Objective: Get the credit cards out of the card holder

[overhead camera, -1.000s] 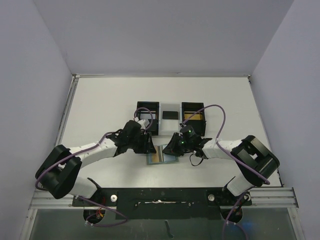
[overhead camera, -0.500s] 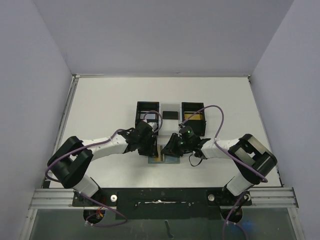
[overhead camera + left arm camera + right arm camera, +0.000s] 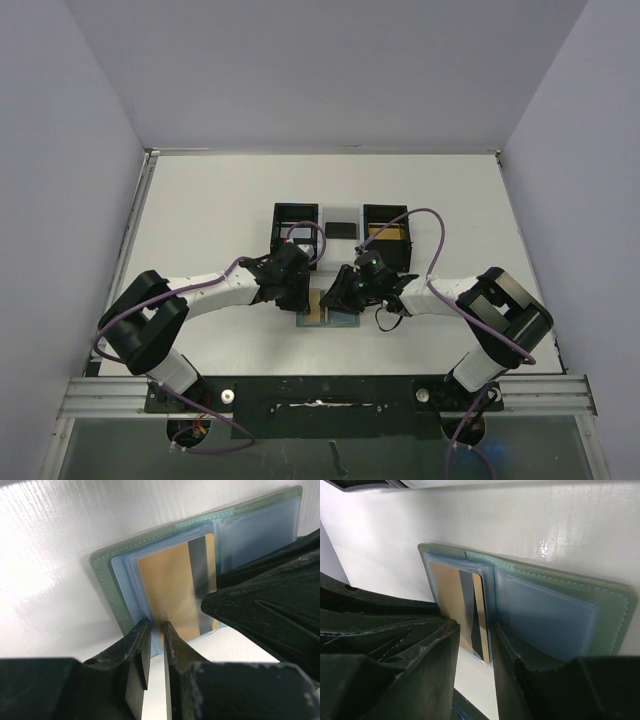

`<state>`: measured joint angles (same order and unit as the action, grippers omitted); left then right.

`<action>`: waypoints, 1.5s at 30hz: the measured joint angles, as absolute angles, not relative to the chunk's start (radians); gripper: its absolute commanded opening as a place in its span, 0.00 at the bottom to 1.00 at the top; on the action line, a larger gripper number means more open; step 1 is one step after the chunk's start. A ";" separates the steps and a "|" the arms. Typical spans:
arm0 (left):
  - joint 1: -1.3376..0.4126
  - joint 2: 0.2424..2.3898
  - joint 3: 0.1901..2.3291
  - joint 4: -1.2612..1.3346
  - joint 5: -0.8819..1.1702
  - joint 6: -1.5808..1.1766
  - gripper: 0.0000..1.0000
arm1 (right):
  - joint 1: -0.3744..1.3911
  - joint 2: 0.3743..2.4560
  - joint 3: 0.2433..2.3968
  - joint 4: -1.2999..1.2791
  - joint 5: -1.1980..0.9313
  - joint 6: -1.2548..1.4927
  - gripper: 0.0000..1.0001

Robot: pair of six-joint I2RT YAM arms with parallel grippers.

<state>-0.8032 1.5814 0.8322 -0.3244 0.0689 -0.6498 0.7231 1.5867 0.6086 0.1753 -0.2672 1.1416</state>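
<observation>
The card holder (image 3: 107,580) lies open on the white table (image 3: 200,220), with the gold card (image 3: 165,585) in its left pocket. My left gripper (image 3: 156,630) is nearly pressed together at that pocket's near edge — whether it is gripping, I cannot tell. My right gripper (image 3: 476,630) stands spread — the card's end shows between its fingers.

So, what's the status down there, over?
Left gripper nearly closed at gold card's near edge. Right gripper open over card holder's near edge. Card not yet out. Nothing blocking.
</observation>
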 measured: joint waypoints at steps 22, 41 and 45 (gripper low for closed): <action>-0.804 1.581 0.832 -0.315 0.068 -0.651 0.08 | 0.740 1.559 0.647 0.042 -0.184 1.089 0.00; -0.805 1.547 0.832 -0.244 0.112 -0.664 0.31 | 0.707 1.542 0.539 0.208 -0.220 1.172 0.23; -0.805 1.573 0.831 -0.220 0.125 -0.670 0.27 | 0.695 1.542 0.506 0.274 -0.241 1.195 0.24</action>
<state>-0.8055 1.5726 0.8314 -0.2195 0.1249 -0.6701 0.6952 1.5425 0.5056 0.2737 -0.2409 1.1946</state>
